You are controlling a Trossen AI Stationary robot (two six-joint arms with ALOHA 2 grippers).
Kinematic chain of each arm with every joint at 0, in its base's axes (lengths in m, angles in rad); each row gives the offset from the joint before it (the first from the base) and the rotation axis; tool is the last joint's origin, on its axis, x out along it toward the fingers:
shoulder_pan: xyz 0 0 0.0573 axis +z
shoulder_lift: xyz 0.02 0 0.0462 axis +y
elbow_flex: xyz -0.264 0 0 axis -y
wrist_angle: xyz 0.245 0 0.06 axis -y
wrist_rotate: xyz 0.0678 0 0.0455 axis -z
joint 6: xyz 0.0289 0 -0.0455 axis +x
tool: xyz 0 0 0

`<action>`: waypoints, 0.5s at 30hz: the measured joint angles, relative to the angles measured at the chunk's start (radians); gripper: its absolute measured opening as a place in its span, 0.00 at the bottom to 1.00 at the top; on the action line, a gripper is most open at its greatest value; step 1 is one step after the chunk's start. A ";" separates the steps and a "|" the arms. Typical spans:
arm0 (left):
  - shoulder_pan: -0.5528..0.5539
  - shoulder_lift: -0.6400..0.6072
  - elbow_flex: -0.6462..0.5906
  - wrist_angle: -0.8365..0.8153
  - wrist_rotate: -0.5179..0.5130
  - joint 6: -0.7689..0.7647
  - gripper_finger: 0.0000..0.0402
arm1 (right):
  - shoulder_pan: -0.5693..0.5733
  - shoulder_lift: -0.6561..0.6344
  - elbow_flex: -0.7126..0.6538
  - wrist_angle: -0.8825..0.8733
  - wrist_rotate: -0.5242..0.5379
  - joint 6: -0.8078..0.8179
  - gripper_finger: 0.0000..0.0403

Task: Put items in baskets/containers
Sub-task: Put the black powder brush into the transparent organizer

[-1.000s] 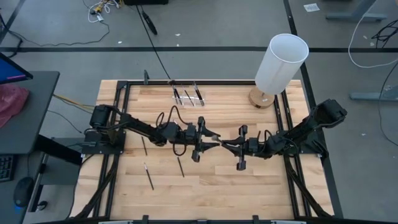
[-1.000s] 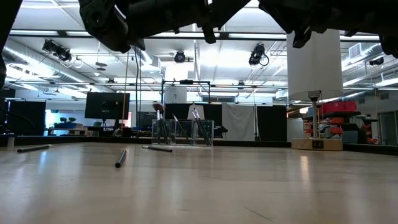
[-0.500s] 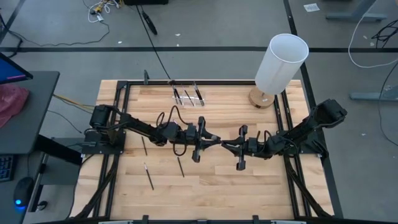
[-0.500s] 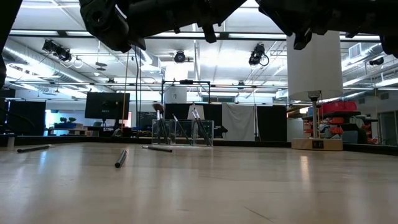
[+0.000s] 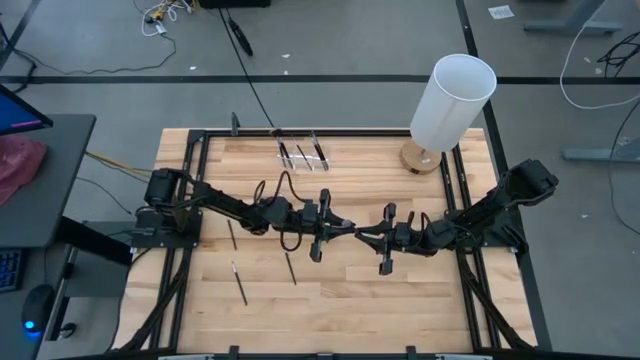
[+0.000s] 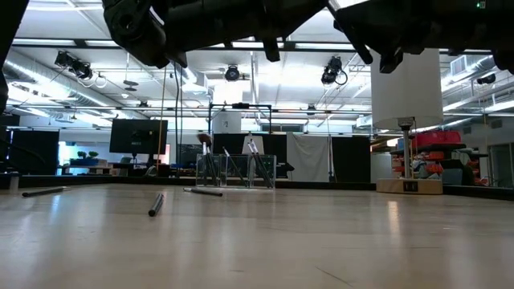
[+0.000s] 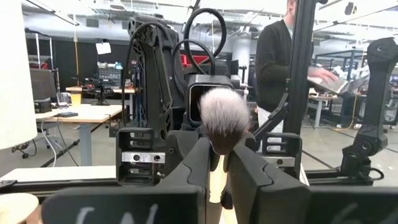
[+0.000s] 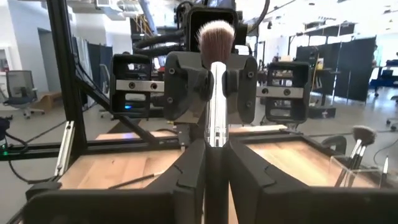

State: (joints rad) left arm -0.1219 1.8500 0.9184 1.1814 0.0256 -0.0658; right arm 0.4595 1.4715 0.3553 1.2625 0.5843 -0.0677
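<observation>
- The left gripper [image 5: 343, 227] and the right gripper [image 5: 364, 233] meet nose to nose above the middle of the light wooden table [image 5: 380, 300]. Between them is one slim makeup brush with a shiny metal collar and a brownish tuft [image 8: 215, 118].
- The left fingers are pressed onto this brush; the right fingers are at it too. In the left wrist view the tuft stands just above the fingertips. I judge this is a hand-over in the air, so that one arm can take the brush at a better angle for the box.
- The small clear plastic organiser box [image 5: 302, 153] stands at 11 o'clock from the grippers, well apart. Some brushes already stand in it, leaning.
- Three thin dark brushes [image 5: 239, 282] lie flat at 8 o'clock, not yet collected.
- The tall white cylinder on a round wooden base [image 5: 452, 100] at 2 o'clock has no part in this.
- From above, the held brush is nearly hidden by the grippers. Which arm carries its weight I cannot tell.
- In the low view both grippers are cut off at the upper edge.
</observation>
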 joint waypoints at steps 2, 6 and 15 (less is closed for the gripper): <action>0.000 -0.001 0.000 -0.007 0.001 0.000 0.08 | 0.000 0.000 0.000 -0.032 0.000 0.011 0.19; -0.001 -0.017 0.002 -0.041 0.001 0.000 0.08 | -0.001 0.001 0.000 -0.064 0.007 0.042 0.27; -0.002 -0.091 0.000 -0.202 -0.009 0.022 0.08 | -0.001 0.001 0.000 -0.108 0.014 0.068 0.50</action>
State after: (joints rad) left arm -0.1238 1.7587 0.9188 0.9789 0.0165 -0.0436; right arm 0.4587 1.4723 0.3550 1.1548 0.5979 0.0002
